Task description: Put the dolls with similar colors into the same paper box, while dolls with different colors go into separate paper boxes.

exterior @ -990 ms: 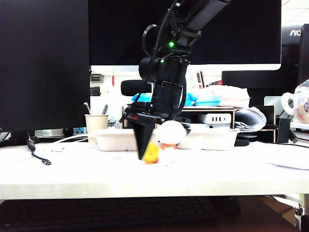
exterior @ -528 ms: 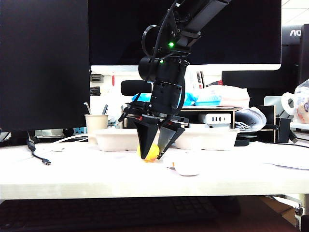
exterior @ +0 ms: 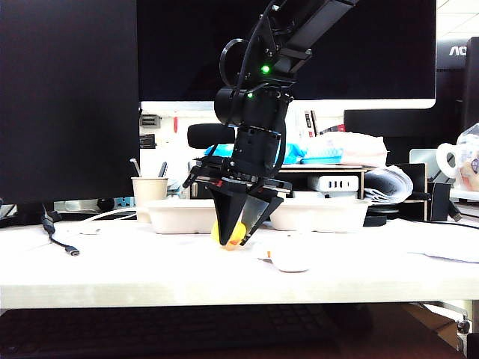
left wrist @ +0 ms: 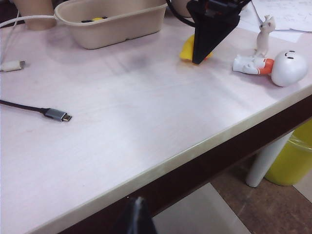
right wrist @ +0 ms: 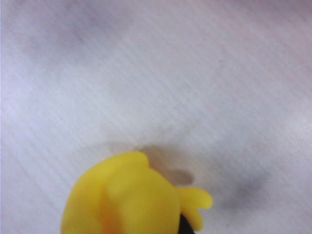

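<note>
The yellow-orange doll (exterior: pixel 229 235) sits on the table (exterior: pixel 135 269) just in front of the two paper boxes (exterior: pixel 183 217), pinched between the black fingers of the right gripper (exterior: pixel 238 233). A white doll (exterior: pixel 288 258) lies beside it. The left gripper (left wrist: pixel 138 219) is closed.

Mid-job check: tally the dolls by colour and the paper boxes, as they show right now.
Yellow dolls: 2, one between the right gripper's fingers, one in the left paper box
White dolls: 2, one lying and one standing on the table
Paper boxes: 2, the other on the right
Total: 6
</note>
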Action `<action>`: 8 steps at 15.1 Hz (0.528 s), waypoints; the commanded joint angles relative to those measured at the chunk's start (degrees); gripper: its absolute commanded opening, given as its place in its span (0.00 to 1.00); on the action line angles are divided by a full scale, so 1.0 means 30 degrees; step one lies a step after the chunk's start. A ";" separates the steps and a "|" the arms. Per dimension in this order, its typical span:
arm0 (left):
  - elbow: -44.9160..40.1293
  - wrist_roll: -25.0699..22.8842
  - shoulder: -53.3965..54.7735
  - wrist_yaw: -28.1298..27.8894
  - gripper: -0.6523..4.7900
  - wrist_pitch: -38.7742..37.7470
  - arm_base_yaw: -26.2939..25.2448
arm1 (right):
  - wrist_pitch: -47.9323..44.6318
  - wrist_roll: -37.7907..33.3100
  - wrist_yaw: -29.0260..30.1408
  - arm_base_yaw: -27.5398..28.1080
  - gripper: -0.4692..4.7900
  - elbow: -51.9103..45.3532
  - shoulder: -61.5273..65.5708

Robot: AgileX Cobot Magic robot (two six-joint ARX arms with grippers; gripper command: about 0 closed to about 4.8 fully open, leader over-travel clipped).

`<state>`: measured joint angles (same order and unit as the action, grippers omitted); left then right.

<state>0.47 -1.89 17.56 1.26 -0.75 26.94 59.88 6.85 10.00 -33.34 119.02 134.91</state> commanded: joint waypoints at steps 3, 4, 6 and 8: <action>0.0022 -0.0080 -0.0678 0.0036 0.11 0.0117 -0.0415 | -0.0743 -0.0357 0.0058 -0.0022 0.37 0.1202 -0.0073; 0.0022 -0.0080 -0.1231 0.0029 0.11 0.0124 -0.1129 | -0.1275 -0.0430 0.0051 -0.0022 0.37 0.2040 -0.0073; 0.0022 -0.0087 -0.1836 0.0022 0.11 0.0124 -0.2120 | -0.2091 -0.0401 -0.0022 -0.0015 0.37 0.3279 -0.0058; 0.0022 -0.0080 -0.2907 0.0029 0.11 0.0095 -0.2463 | -0.4648 -0.0393 -0.0044 0.0015 0.37 0.3978 -0.0051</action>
<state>0.47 -1.89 9.56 1.02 -1.10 19.42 49.06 5.67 10.04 -33.32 130.56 134.91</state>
